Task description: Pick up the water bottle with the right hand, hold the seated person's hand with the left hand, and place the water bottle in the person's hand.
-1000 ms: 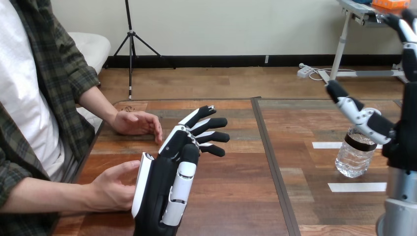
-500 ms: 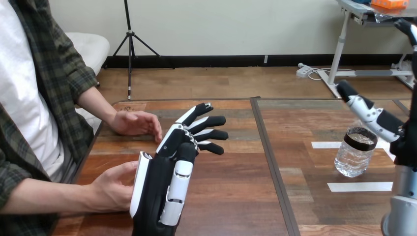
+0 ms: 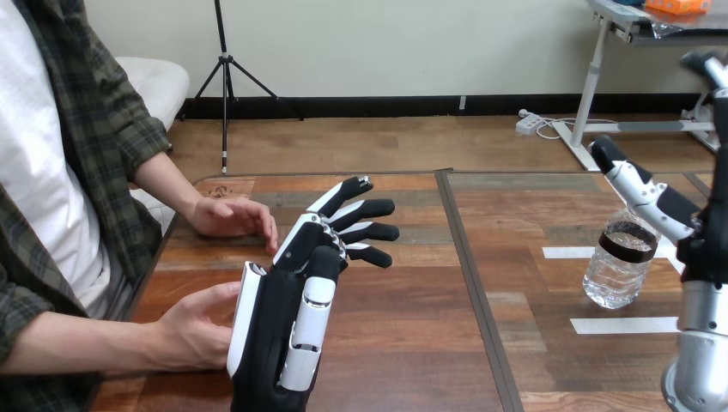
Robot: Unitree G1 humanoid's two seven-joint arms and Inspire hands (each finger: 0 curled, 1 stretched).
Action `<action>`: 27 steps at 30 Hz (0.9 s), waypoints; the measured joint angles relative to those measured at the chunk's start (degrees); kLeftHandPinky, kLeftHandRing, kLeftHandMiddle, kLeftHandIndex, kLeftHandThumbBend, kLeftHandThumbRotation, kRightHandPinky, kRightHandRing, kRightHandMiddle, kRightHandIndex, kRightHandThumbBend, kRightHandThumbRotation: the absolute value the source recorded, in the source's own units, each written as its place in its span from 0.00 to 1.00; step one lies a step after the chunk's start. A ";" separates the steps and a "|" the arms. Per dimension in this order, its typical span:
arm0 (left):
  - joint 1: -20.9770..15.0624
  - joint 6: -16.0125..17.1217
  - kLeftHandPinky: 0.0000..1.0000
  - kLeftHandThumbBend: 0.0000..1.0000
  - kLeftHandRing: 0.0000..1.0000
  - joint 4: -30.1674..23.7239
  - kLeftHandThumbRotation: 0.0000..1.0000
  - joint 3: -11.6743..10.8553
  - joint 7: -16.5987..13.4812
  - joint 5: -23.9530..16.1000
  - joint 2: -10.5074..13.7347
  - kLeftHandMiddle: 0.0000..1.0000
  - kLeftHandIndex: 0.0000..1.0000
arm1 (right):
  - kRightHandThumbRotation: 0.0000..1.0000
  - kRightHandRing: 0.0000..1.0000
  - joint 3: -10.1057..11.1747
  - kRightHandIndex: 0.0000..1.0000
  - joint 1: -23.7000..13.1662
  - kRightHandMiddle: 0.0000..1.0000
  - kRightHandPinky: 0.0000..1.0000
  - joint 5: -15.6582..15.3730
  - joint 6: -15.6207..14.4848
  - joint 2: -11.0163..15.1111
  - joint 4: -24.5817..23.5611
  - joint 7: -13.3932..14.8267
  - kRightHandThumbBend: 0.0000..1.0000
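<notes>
**Hovering by the bottle, nothing grasped yet**

Head view, right side. The water bottle (image 3: 617, 266) stands upright on the table (image 3: 412, 343), between two white tape strips (image 3: 622, 325). The right hand (image 3: 702, 249) is up at the view's right edge, fingers spread and released. One finger (image 3: 646, 193) reaches out over the bottle's top, but nothing wraps the body. Against a second ago, that finger sits a little farther right and higher. It then crossed the bottle's neck and now clears the dark band. The bottle itself has not shifted. I read this as the hand re-lining its approach, not closing. The pick-up is not yet begun.

Head view, left side. The left hand (image 3: 279, 330) rises mid-table, fingers straight and fanned toward the right, gripping nothing. Its pose is close to unchanged over the last second. The person's hand at the view's lower left (image 3: 196, 328) lies just beside the left hand's white back shell. I cannot tell whether the two touch. No robot finger curls round it, so the hold is not made. The person's other hand (image 3: 230, 216) rests flat farther up the table, well apart from the bottle.

Both grasps remain to do, so the handover is a long way off.
</notes>
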State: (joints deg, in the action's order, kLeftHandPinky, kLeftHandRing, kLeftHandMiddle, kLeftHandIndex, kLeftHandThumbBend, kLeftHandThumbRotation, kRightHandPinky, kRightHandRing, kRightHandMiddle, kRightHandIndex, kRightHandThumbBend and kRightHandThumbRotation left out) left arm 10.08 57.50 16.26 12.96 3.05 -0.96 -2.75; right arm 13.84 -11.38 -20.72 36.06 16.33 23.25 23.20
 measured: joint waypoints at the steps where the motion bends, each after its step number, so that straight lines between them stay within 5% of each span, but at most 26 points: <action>1: -0.02 0.00 0.55 0.31 0.67 0.00 0.99 -0.01 0.01 0.04 0.00 0.75 0.82 | 0.35 0.97 -0.08 0.83 -0.20 0.91 0.97 0.37 -0.14 0.00 0.38 -0.31 0.82; 27: -0.04 0.12 0.56 0.31 0.67 0.11 1.00 -0.28 -0.07 -0.24 -0.01 0.75 0.83 | 0.03 0.99 -0.69 0.88 -7.86 0.96 1.00 11.90 -0.69 -0.02 14.21 -8.96 0.71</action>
State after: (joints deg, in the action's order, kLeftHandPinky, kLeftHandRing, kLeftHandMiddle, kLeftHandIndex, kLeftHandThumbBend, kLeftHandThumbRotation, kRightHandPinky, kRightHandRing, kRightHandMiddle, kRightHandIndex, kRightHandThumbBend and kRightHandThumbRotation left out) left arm 10.04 57.62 16.37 12.68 2.98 -1.20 -2.77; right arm 13.15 -19.24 -8.81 35.37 16.30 37.46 14.24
